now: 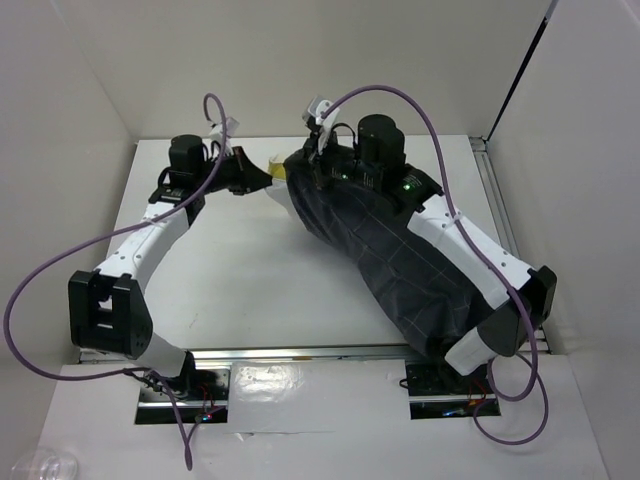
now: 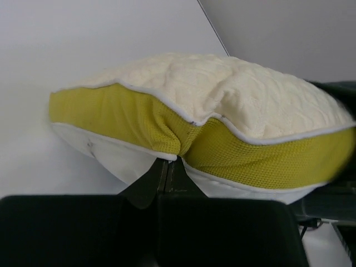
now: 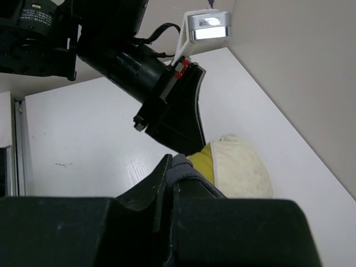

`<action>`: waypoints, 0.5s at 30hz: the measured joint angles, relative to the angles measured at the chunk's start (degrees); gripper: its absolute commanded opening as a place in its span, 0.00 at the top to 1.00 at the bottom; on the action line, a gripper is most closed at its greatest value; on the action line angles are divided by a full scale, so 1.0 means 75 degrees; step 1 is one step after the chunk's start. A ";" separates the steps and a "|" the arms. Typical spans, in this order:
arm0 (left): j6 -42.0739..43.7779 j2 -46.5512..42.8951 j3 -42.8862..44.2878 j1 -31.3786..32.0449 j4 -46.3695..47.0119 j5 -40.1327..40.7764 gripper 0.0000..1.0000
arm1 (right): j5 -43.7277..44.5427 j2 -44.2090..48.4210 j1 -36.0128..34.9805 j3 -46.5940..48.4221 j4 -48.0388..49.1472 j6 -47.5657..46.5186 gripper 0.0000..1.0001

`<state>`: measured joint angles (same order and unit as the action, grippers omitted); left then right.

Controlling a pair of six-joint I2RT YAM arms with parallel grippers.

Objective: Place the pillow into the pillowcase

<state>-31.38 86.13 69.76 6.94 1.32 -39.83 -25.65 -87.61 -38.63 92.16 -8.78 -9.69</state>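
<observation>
The pillow [image 1: 274, 166] pokes out of the pillowcase mouth at the back of the table, only a yellow and cream corner showing from above. In the left wrist view the pillow [image 2: 233, 94] fills the frame, with a cream top, a yellow mesh side and white piping. My left gripper [image 2: 168, 161] is shut on its lower edge, pinching the yellow side inward. The dark grid-patterned pillowcase [image 1: 400, 250] stretches from mid-back to the front right, under my right arm. My right gripper [image 3: 173, 164] is shut on a fold of the grey pillowcase [image 3: 188, 167] hem, right beside the pillow [image 3: 239, 167].
White walls close in the table at the back and on both sides. A metal rail [image 1: 497, 205] runs along the right edge and another [image 1: 300, 353] along the front by the arm bases. Purple cables [image 1: 60, 260] loop above both arms.
</observation>
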 measured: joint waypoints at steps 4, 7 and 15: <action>0.0329 -0.0099 0.0105 0.0568 -0.0204 -0.0306 1.00 | -0.0291 -0.0224 0.0000 -0.0050 0.0262 0.0224 1.00; 0.0495 -0.0306 0.0175 0.0944 -0.0391 -0.0434 1.00 | -0.0554 -0.0554 0.0006 -0.0041 0.0385 0.0437 1.00; 0.0329 -0.0545 0.0187 0.1137 -0.0510 -0.0201 1.00 | -0.1457 -0.1434 0.0000 0.0644 0.0557 0.1142 1.00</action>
<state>-28.91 82.04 71.16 15.46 -2.50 -41.34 -36.58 -98.37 -38.63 96.99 -4.60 -1.13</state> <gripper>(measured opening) 0.026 0.046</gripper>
